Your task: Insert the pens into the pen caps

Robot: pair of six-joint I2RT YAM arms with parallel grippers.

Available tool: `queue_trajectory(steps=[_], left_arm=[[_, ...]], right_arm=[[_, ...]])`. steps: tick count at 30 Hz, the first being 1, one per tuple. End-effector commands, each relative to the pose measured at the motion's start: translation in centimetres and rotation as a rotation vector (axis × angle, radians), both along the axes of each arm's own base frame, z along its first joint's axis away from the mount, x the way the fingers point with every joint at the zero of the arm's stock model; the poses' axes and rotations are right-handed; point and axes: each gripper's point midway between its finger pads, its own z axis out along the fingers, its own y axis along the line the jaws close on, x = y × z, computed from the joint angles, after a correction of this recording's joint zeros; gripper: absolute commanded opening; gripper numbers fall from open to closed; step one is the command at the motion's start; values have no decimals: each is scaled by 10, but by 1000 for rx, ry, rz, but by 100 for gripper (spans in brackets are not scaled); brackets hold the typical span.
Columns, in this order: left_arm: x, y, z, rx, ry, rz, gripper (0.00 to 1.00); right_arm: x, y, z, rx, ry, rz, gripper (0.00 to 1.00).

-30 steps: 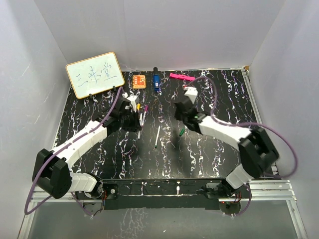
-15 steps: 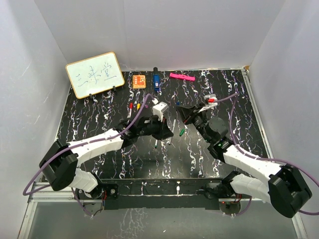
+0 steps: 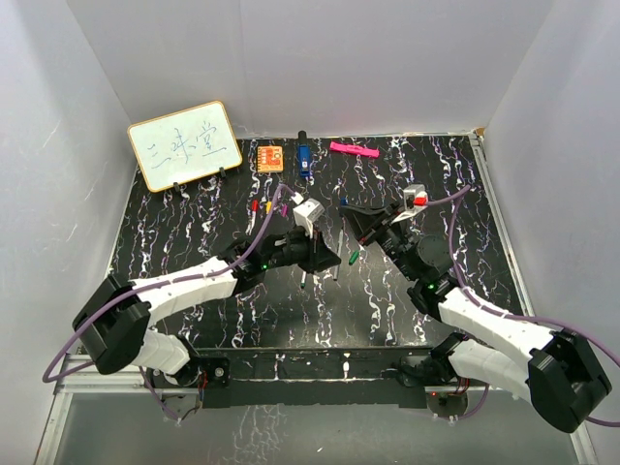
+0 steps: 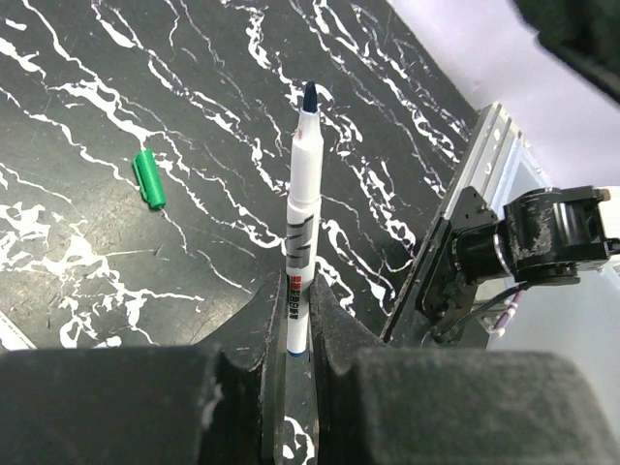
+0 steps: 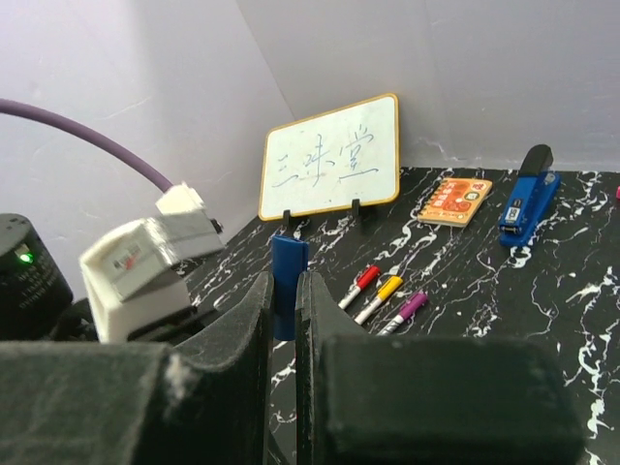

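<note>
Done: three pens [image 5: 385, 291] near the whiteboard [image 5: 334, 160] look capped, I'd say (red, yellow, purple).
In hand: left gripper [image 4: 291, 291] clamped on the blue-tipped pen [image 4: 300, 194], right gripper [image 5: 283, 291] pinching the blue cap [image 5: 289, 257], not joined yet.
Left: mate those two, then the green cap [image 4: 148, 178] lying loose on the tabletop [image 4: 97, 58]. Can't pick out its pen.
Writing: handwritten Chinese characters on the whiteboard. Barrel print too blurry.

White walls [image 3: 387, 58] enclosed a black, white-veined table [image 3: 165, 228] on three sides under soft, even light, with a framed whiteboard [image 3: 184, 145] standing at the far left corner.
</note>
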Motion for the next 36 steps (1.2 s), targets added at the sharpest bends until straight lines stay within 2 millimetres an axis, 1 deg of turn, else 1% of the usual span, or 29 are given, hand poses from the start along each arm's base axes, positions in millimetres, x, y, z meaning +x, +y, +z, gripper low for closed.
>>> queue_trajectory(steps=[1, 6, 16, 25, 36], left_arm=[[-2, -5, 46, -125, -81, -15, 0], [-2, -6, 55, -138, -97, -22, 0], [-1, -4, 59, -149, -104, -13, 0], [-2, -5, 68, -168, -117, -18, 0], [-2, -4, 68, -170, -115, -12, 0]], right_arm=[[-6, -5, 20, 40, -55, 2, 0], [-6, -5, 15, 34, -36, 3, 0], [-7, -3, 12, 36, -22, 15, 0], [-6, -3, 6, 27, -11, 13, 0], [-7, -1, 2, 28, 0, 23, 0]])
